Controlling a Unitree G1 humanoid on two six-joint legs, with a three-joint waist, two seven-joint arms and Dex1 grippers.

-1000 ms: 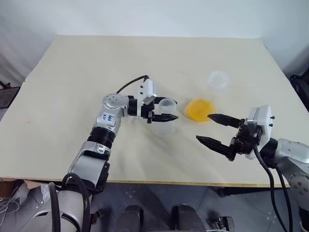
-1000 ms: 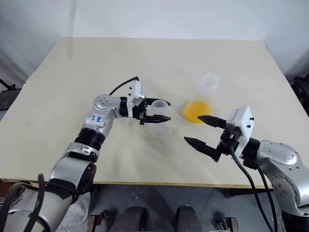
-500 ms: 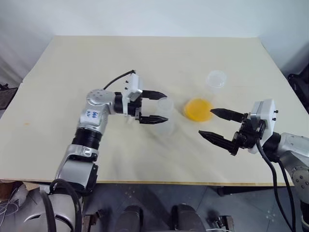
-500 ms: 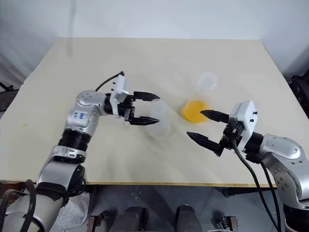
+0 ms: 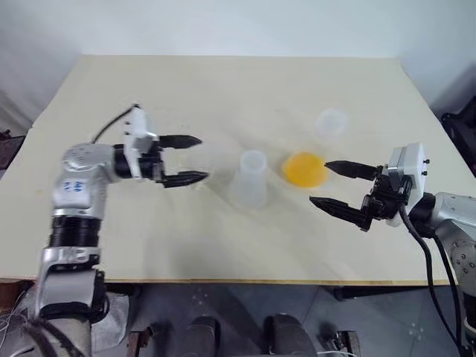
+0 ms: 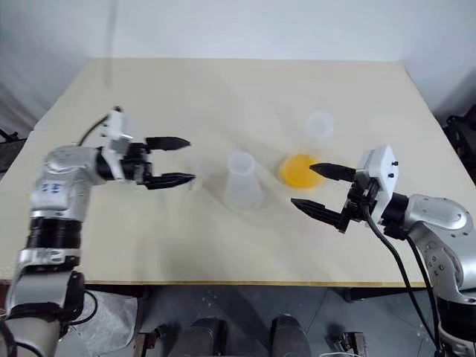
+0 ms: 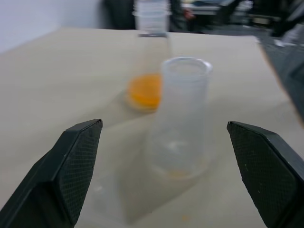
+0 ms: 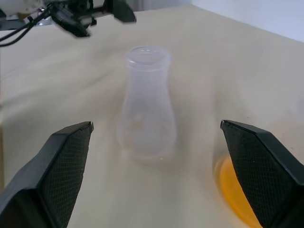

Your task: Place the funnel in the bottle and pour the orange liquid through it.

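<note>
The bottle [image 5: 250, 178] stands upright on the desk [image 5: 223, 97], empty, between the two grippers and touched by neither. The left jaws [image 5: 186, 159] stand wide apart and hold nothing; they point level toward the bottle, which sits well apart from their tips. In the left wrist view the bottle [image 7: 183, 118] stands centred between the two fingers [image 7: 71, 171], mouth open.

The orange liquid [image 5: 305, 168] lies as a shallow pool in the base of a long-necked clear flask [image 5: 331, 123]. That flask sits just beyond the right jaws [image 5: 335, 186], on the side of the bottle away from the left jaws. The pool is near the upper right finger's tip; whether they touch cannot be told. The right jaws are also wide apart and empty, pointing level toward the bottle. In the right wrist view the bottle [image 8: 146, 102] stands between the fingers [image 8: 61, 166], with the orange liquid [image 8: 235, 190] close by one finger, and the left gripper [image 8: 95, 12] shows beyond the bottle.

The bottle and the long-necked flask are near each other but apart. The funnel cannot be made out: nothing sits visibly in the bottle's mouth, though a clear piece that small could be missed.
</note>
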